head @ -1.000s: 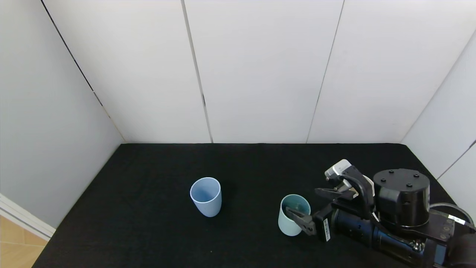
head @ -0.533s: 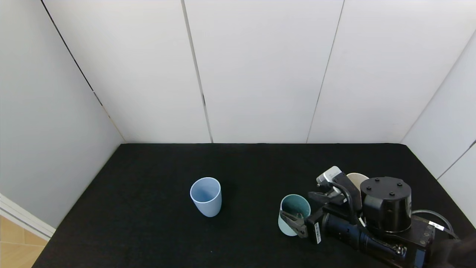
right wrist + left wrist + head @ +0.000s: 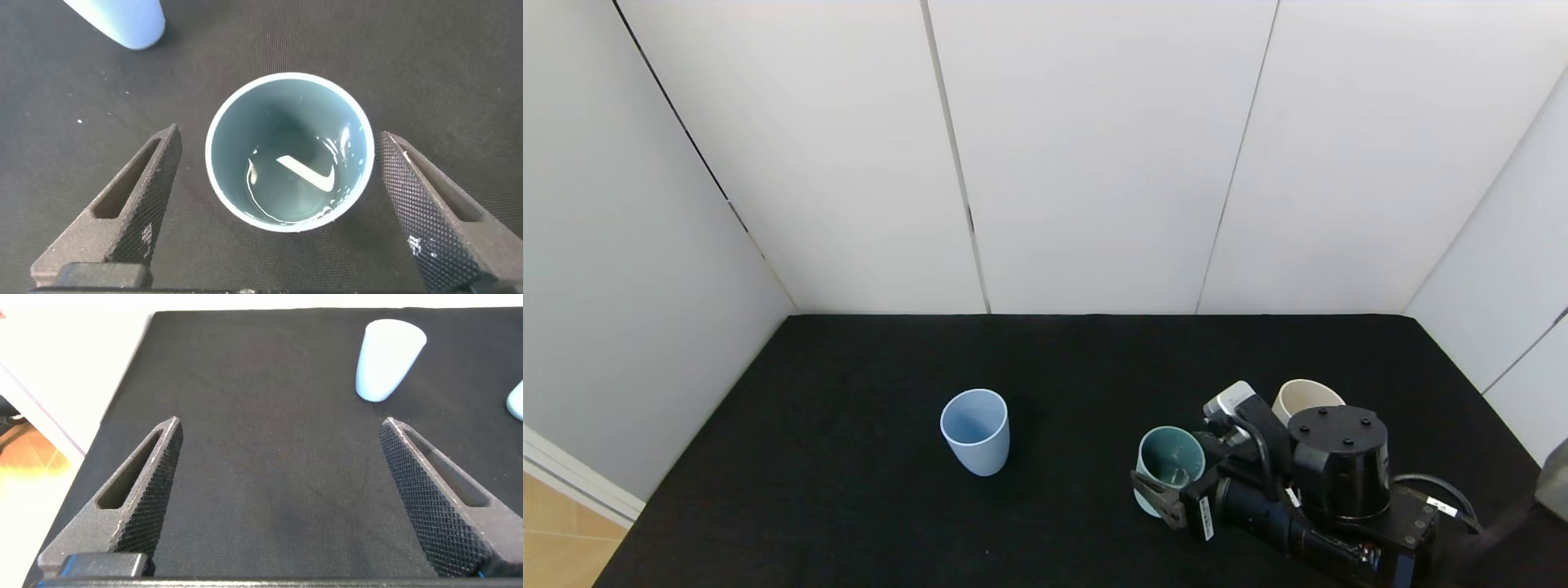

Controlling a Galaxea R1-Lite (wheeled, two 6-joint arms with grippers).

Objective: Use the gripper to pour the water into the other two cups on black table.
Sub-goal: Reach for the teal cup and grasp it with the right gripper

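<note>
The teal-green cup (image 3: 1168, 464) stands on the black table (image 3: 866, 506) at the front right, with water (image 3: 304, 189) glinting in its bottom. My right gripper (image 3: 1174, 464) is open, with one finger on each side of this cup and a gap at both sides; the right wrist view (image 3: 278, 135) shows the same. The pale blue cup (image 3: 974, 431) stands upright in the middle of the table. The cream-white cup (image 3: 1303, 398) stands just behind my right arm. My left gripper (image 3: 279, 425) is open and empty over bare table, out of the head view.
White wall panels close the table at the back and both sides. The left wrist view shows the pale blue cup (image 3: 388, 347) farther off and the table's left edge. The pale blue cup also shows in the right wrist view (image 3: 122, 20).
My right gripper has moved left and toward the front, lower around the teal-green cup. The arm now hides only the lower part of the cream-white cup. The cups have not moved.
</note>
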